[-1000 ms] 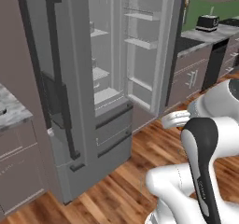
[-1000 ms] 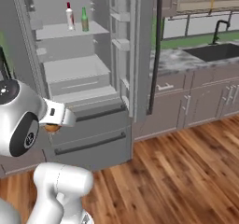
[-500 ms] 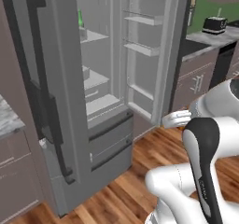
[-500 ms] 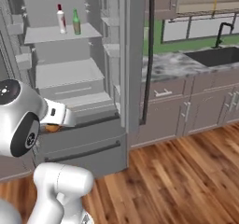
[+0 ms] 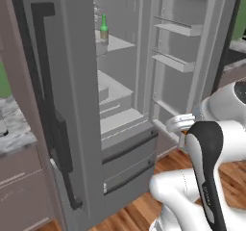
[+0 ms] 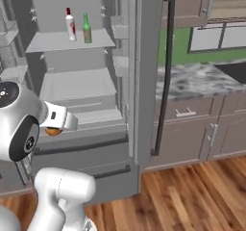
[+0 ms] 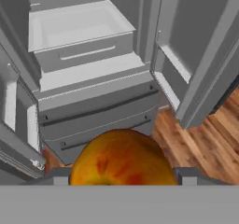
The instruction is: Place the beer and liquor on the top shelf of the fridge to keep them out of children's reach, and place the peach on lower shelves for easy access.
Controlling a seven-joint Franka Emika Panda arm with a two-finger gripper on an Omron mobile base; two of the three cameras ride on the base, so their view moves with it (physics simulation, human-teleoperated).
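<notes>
Small round orange peach with a reddish blush (image 7: pixel 122 157) clamped between the jaws in front of the tall grey fridge (image 6: pixel 144 76) with doors open, slim green glass beer bottle (image 6: pixel 86 28) and white red-capped liquor bottle (image 6: pixel 70 25) seen side by side on the thin pale grey top shelf (image 6: pixel 53 41), boxy-fronted lower shelves (image 7: pixel 81 41) seen beyond the peach

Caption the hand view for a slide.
Pincer holding the peach before the open fridge's lower shelves.

No text can be read; the bottles' labels are too small
</notes>
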